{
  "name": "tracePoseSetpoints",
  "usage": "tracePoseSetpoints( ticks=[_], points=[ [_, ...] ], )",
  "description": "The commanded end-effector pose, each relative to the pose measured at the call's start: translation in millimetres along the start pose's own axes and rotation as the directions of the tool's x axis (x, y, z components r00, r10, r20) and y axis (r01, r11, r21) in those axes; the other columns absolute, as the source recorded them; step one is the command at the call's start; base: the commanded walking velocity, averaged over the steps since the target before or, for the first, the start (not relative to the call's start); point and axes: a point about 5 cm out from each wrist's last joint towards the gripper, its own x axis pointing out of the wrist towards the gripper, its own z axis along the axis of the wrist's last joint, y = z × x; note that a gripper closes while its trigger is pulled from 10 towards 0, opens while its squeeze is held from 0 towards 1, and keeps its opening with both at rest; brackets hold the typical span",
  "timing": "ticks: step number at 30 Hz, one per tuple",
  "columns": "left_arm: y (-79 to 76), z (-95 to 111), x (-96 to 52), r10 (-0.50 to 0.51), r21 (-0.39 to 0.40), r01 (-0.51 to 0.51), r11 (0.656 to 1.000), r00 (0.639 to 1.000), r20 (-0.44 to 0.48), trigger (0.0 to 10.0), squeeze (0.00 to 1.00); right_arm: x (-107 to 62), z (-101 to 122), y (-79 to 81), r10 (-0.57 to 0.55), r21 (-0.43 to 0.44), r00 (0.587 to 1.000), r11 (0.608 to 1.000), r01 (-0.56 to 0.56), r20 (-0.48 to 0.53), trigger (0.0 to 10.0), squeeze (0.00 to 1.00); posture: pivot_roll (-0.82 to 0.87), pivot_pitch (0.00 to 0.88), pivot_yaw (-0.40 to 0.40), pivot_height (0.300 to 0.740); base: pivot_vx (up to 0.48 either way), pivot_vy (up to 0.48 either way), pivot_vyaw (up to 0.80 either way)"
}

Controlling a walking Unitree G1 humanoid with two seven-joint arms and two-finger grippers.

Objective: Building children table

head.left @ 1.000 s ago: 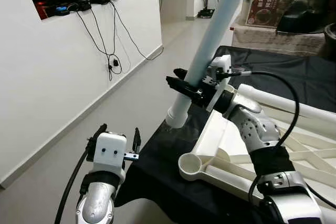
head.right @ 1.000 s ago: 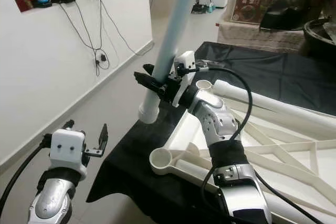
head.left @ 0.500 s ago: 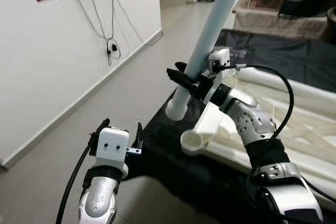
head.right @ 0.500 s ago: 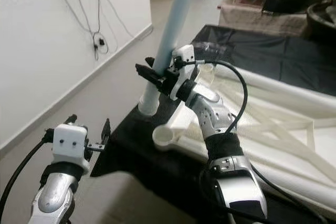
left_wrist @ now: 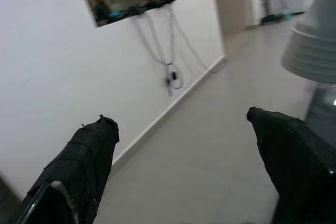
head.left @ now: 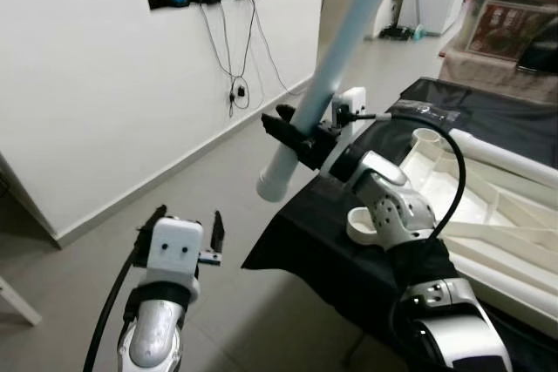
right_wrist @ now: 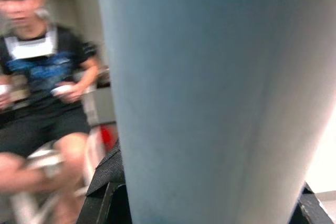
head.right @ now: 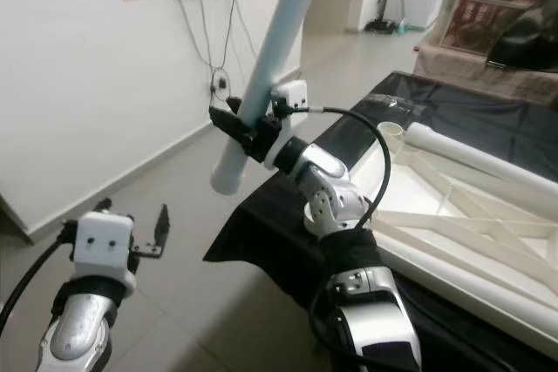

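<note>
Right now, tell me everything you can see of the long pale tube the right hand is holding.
The tube is long, round and pale blue-grey, seemingly smooth plastic, with a whiter ridged collar at its lower end. It tilts steeply, lower end out over the floor past the black-covered table's edge, upper end running beyond the frame. The right hand clamps it a little above the collar. Nothing else touches it; the open left hand sits lower, apart.

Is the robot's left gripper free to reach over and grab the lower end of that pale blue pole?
Probably yes. The left gripper is open and holds nothing, and the pole's lower end hangs up and to its right with open air between. The right gripper grips the pole higher up.
</note>
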Motion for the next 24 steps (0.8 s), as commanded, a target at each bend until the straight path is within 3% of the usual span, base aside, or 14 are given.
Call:
tracePoseSetpoints(
  ticks=[1, 7, 18, 19, 24],
  points=[
    [2.7, 8.8, 1.2, 0.022, -0.002, -0.022, 1.0, 0.999, 0.029, 10.0, 0.0, -4.5, 1.0, 2.1, -0.053, -0.035, 0.998, 0.998, 0.054, 0.037, 10.0, 0.0, 0.02, 0.026, 0.009, 0.74, 0.0, 0.0, 0.0],
    [5.7, 13.7, 4.7, 0.039, 0.002, -0.04, 0.999, 0.998, 0.052, 10.0, 0.0, -19.1, -15.1, 17.3, -0.165, -0.063, 0.985, 0.984, 0.168, 0.053, 10.0, 0.0, 0.01, 0.012, 0.012, 0.74, 0.0, 0.0, 0.0],
    [12.4, 22.1, 8.8, 0.056, 0.012, -0.058, 0.998, 0.995, 0.087, 10.0, 0.0, -21.1, -6.9, 35.1, -0.229, -0.125, 0.967, 0.962, 0.243, 0.114, 10.0, 0.0, 0.01, 0.0, 0.018, 0.74, 0.0, 0.0, -0.79],
    [11.9, 24.4, 4.7, 0.041, 0.03, -0.044, 0.999, 0.994, 0.097, 10.0, 0.0, -36.6, -12.5, 42.8, -0.239, -0.18, 0.966, 0.951, 0.253, 0.096, 10.0, 0.0, 0.01, 0.0, 0.023, 0.74, 0.0, 0.0, -0.8],
    [9.3, 21.5, -0.2, 0.026, 0.025, -0.028, 0.999, 0.996, 0.086, 10.0, 0.0, -49.5, -22.1, 51.3, -0.234, -0.234, 0.97, 0.942, 0.242, 0.064, 10.0, 0.0, -0.01, 0.0, 0.032, 0.74, 0.0, 0.0, -0.8]
  ],
)
